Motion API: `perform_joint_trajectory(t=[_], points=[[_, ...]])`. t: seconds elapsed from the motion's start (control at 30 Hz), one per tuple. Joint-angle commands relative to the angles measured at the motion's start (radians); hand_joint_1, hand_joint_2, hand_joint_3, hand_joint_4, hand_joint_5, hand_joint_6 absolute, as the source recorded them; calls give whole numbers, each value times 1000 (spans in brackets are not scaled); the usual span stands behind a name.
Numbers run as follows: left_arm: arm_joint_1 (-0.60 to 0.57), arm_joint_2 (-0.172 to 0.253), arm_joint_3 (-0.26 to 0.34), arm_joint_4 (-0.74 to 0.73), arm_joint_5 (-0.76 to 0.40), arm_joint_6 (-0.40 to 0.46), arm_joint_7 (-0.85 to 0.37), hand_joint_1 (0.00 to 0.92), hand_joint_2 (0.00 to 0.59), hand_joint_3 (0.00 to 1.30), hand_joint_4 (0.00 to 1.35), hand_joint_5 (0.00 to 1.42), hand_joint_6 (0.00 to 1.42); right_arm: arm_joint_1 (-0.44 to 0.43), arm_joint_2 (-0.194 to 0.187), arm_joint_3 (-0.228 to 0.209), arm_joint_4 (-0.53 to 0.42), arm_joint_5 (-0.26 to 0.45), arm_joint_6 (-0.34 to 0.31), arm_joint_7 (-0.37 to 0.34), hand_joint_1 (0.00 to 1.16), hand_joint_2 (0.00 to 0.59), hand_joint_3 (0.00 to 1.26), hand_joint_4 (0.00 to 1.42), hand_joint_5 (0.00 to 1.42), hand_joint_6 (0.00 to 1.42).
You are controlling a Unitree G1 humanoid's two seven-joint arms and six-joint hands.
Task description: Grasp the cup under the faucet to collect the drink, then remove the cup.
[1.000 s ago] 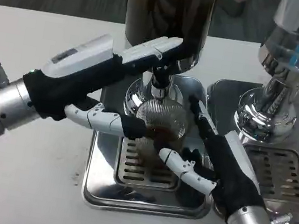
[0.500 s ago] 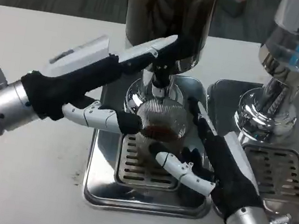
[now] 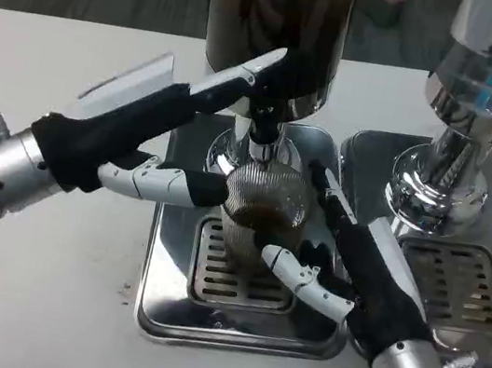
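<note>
A ribbed clear cup (image 3: pixel 264 204) with dark drink in it stands on the drip grate, right under the faucet (image 3: pixel 260 145) of the dark drink dispenser (image 3: pixel 278 19). My right hand (image 3: pixel 362 268) grips the cup from the right, with fingers behind it and the thumb (image 3: pixel 301 280) in front. My left hand (image 3: pixel 143 120) reaches in from the left. Its long fingers lie stretched out against the dispenser's tap above the faucet, and its thumb (image 3: pixel 166 182) points at the cup's left side. Whether the thumb touches the cup I cannot tell.
The steel drip tray (image 3: pixel 232 325) holds the grate beneath the cup. A second, clear dispenser (image 3: pixel 480 110) with its own tray (image 3: pixel 462 277) stands close on the right, just behind my right forearm. Bare white table (image 3: pixel 41 282) lies to the left.
My left hand and its thumb have risen slightly at the tap. The dark drink in the cup looks a little fuller. My right hand has held its grip on the cup.
</note>
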State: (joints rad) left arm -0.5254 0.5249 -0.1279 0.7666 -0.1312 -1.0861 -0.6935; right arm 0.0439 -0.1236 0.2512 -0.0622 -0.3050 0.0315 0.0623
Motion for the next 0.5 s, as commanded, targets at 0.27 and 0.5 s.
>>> perform_joint_trajectory(t=[0.27,0.5], points=[[-10,-10,35,-39,-38,35,-47,0,87,0,0,0,119,-3,7,-4,1,3,-14,-11,549,243,0,0,0,17],[-4,-15,50,-64,-58,51,-70,0,90,0,0,0,125,-2,8,-4,2,3,-13,-11,534,197,0,0,0,17]])
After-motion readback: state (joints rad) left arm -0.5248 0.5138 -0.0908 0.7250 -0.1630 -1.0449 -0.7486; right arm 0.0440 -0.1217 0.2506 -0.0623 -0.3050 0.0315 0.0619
